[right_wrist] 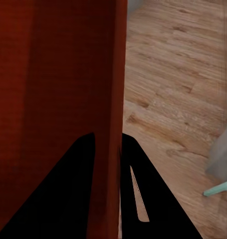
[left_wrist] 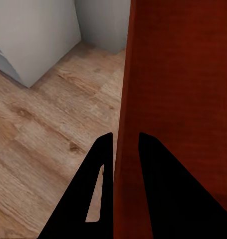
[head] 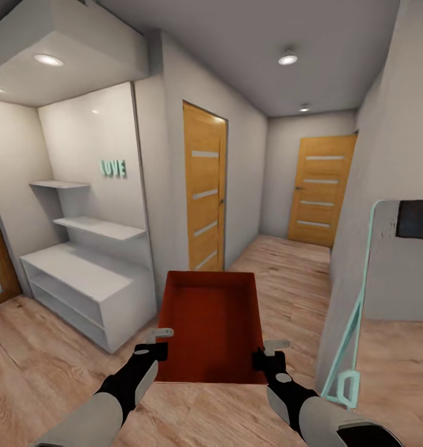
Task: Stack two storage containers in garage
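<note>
Held level over the wood plank floor [head: 44, 366] of a hallway, the orange-red storage container [head: 211, 323] sits at 6 o'clock in the head view, its side walls pinched by the left gripper [head: 154, 343] and the right gripper [head: 266, 352].

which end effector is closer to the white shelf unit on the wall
Left. The left end effector grips the storage container on its side facing the white shelf unit; the right end effector grips the container's far side.
</note>
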Controlling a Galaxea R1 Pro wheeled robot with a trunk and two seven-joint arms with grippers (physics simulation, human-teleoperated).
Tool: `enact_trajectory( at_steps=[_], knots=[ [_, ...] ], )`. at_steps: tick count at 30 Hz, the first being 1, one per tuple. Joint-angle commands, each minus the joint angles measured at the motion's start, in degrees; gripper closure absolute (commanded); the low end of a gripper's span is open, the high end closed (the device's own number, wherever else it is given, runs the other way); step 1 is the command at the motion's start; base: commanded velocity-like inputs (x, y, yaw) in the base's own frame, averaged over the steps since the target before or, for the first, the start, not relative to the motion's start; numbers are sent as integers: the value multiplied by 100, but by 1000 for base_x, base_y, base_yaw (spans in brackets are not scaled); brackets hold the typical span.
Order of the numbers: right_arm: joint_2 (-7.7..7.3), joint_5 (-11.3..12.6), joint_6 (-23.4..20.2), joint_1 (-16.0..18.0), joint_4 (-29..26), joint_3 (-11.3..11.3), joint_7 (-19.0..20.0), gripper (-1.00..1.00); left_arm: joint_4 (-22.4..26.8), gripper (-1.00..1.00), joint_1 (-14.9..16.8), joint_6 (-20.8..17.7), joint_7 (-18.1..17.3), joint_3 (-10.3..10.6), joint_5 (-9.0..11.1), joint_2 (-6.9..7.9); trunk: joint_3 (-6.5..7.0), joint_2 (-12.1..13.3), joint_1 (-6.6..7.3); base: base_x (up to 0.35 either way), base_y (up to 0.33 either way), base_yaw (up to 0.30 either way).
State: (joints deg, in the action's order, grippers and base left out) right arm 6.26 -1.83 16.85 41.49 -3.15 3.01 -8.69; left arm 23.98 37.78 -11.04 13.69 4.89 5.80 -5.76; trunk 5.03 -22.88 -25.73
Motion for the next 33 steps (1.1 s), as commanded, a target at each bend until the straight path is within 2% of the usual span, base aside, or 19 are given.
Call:
enact_trajectory(
  at_steps=[1, 33],
  knots=[
    [1, -80, -6, -1, 1, -275, 69, 100, 29, 100, 1, 427, 143, -243, -105, 5, -2, -4, -5, 321, 114, -256],
    [-1, -80, -6, -1, 3, -275, 69, 100, 37, 100, 1, 427, 143, -243, -105, 5, -2, -4, -5, 321, 117, -261]
  ],
)
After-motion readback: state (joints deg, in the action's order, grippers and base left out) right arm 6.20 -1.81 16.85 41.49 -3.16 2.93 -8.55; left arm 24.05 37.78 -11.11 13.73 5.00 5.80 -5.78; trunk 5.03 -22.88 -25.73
